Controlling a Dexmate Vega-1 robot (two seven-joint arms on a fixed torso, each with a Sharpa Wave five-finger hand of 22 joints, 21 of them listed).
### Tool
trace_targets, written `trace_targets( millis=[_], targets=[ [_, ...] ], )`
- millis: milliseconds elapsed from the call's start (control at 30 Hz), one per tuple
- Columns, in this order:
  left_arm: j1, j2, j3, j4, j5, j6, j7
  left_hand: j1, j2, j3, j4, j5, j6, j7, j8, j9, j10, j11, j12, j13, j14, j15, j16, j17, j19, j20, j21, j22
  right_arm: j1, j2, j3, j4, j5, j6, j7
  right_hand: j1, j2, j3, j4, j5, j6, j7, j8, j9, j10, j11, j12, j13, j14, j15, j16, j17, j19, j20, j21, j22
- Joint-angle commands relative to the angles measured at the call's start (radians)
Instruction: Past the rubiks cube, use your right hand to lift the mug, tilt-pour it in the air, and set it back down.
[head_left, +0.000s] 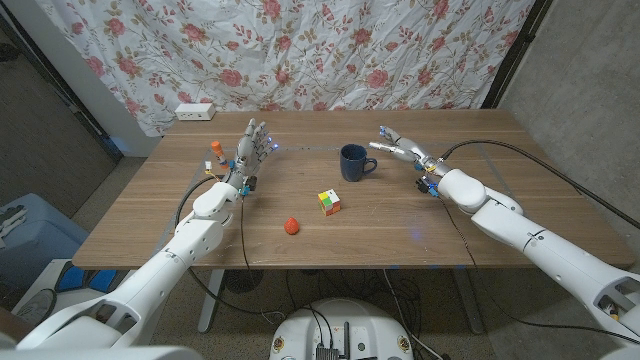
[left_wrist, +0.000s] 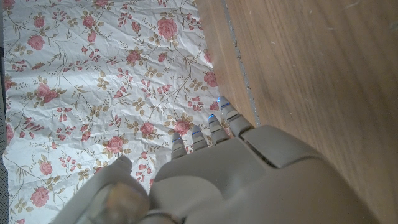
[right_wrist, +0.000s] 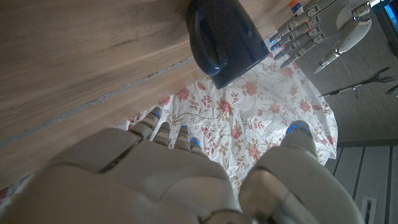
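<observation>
Dark blue ceramic mug (head_left: 351, 162) stood upright on the wooden table (head_left: 500, 200), just past table centre toward 12 o'clock, handle pointing to 3 o'clock. Multicoloured rubiks cube (head_left: 329, 202) sat near the mug at its 7 o'clock, apart from it. Small red ball (head_left: 291, 225) lay at the cube's 8 o'clock.

Right hand (head_left: 404, 150) was at the mug's 3 o'clock, close to the handle but not touching; fingers apart and extended toward the mug, holding nothing. In the right wrist view the mug (right_wrist: 225, 34) was ahead of the right hand (right_wrist: 155, 180), clear gap between fingertips (right_wrist: 157, 118) and mug.

Left hand (head_left: 250, 150) stood at the mug's 9 o'clock, well apart, fingers spread upward, nothing in it. Left wrist view showed the left hand (left_wrist: 242, 174) against the floral cloth backdrop (left_wrist: 93, 81).

White power strip (head_left: 196, 111) lay at the table's far edge, 11 o'clock. A small orange-capped bottle (head_left: 217, 152) stood just beside the left hand.
</observation>
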Motion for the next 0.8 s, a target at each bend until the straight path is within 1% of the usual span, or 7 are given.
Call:
trace_targets(
  millis=[33, 100, 200, 333, 400, 567, 800],
  targets=[
    [0.0, 0.0, 0.0, 0.0, 0.0, 0.0, 0.0, -0.003, 0.119, 0.006, 0.001, 0.004, -0.003, -0.006, 0.006, 0.003, -0.003, -0.007, 0.004, 0.005, 0.008, -0.004, 0.005, 0.005, 0.009, -0.001, 0.006, 0.003, 0.043, 0.026, -0.035, 0.096, -0.047, 0.086, 0.022, 0.02, -0.009, 0.002, -0.014, 0.014, -0.096, 0.003, 0.005, 0.003, -0.029, 0.0, -0.001, 0.004, -0.015, 0.005, 0.005, -0.003, -0.004, 0.011, 0.003, 0.003],
    [0.0, 0.0, 0.0, 0.0, 0.0, 0.0, 0.0, -0.003, 0.119, 0.006, 0.001, 0.004, -0.002, -0.006, 0.006, 0.003, -0.004, -0.01, 0.004, 0.004, 0.008, -0.003, 0.005, 0.005, 0.009, -0.001, 0.006, 0.003, 0.051, 0.039, -0.041, 0.126, -0.047, 0.115, 0.024, 0.03, -0.012, 0.003, -0.018, 0.019, -0.109, 0.008, 0.006, 0.003, -0.041, 0.008, -0.002, 0.005, -0.021, 0.008, 0.005, -0.005, -0.007, 0.01, 0.003, 0.003],
    [0.0, 0.0, 0.0, 0.0, 0.0, 0.0, 0.0, -0.003, 0.119, 0.006, 0.001, 0.004, -0.002, -0.007, 0.006, 0.003, -0.004, -0.002, 0.004, 0.004, 0.007, -0.004, 0.005, 0.005, 0.01, 0.0, 0.006, 0.003, 0.058, 0.056, -0.047, 0.154, -0.054, 0.139, 0.017, 0.049, -0.018, 0.003, -0.023, 0.03, -0.135, 0.012, 0.006, 0.004, -0.061, 0.017, -0.002, 0.007, -0.028, 0.012, 0.006, -0.007, -0.01, 0.007, 0.004, 0.003],
    [0.0, 0.0, 0.0, 0.0, 0.0, 0.0, 0.0, -0.003, 0.118, 0.006, 0.001, 0.004, -0.002, -0.007, 0.007, 0.003, -0.003, -0.005, 0.004, 0.004, 0.008, -0.004, 0.005, 0.005, 0.009, 0.0, 0.006, 0.003, 0.064, 0.072, -0.053, 0.185, -0.059, 0.165, 0.008, 0.059, -0.021, 0.003, -0.025, 0.035, -0.152, 0.016, 0.005, 0.004, -0.068, 0.016, 0.0, 0.008, -0.032, 0.015, 0.007, -0.008, -0.012, 0.004, 0.004, 0.003],
    [0.0, 0.0, 0.0, 0.0, 0.0, 0.0, 0.0, -0.003, 0.118, 0.006, 0.001, 0.004, -0.002, -0.008, 0.007, 0.003, -0.003, -0.007, 0.004, 0.004, 0.008, -0.004, 0.005, 0.005, 0.009, 0.001, 0.006, 0.003, 0.067, 0.075, -0.056, 0.193, -0.059, 0.171, 0.014, 0.069, -0.025, 0.003, -0.027, 0.041, -0.165, 0.019, 0.006, 0.005, -0.078, 0.022, 0.0, 0.009, -0.038, 0.018, 0.007, -0.009, -0.013, 0.001, 0.004, 0.003],
    [0.001, 0.0, 0.0, -0.001, 0.0, 0.0, 0.0, -0.003, 0.118, 0.006, 0.001, 0.004, -0.003, -0.007, 0.006, 0.003, -0.004, -0.006, 0.004, 0.004, 0.008, -0.004, 0.005, 0.005, 0.009, 0.0, 0.006, 0.003, 0.062, 0.082, -0.059, 0.195, -0.071, 0.17, -0.003, 0.087, -0.03, 0.003, -0.028, 0.05, -0.191, 0.03, 0.006, 0.006, -0.095, 0.029, 0.001, 0.011, -0.05, 0.023, 0.006, -0.011, -0.022, -0.001, 0.003, 0.003],
    [0.001, 0.001, 0.0, -0.002, 0.0, 0.001, 0.001, -0.003, 0.118, 0.006, 0.001, 0.004, -0.002, -0.007, 0.006, 0.003, -0.003, -0.006, 0.004, 0.004, 0.008, -0.004, 0.005, 0.005, 0.009, 0.0, 0.006, 0.003, 0.036, 0.079, -0.054, 0.16, -0.093, 0.133, -0.048, 0.1, -0.033, 0.002, -0.028, 0.059, -0.201, 0.035, 0.01, 0.006, -0.103, 0.043, 0.004, 0.013, -0.059, 0.031, 0.006, -0.012, -0.027, 0.002, 0.003, 0.003]
  ],
)
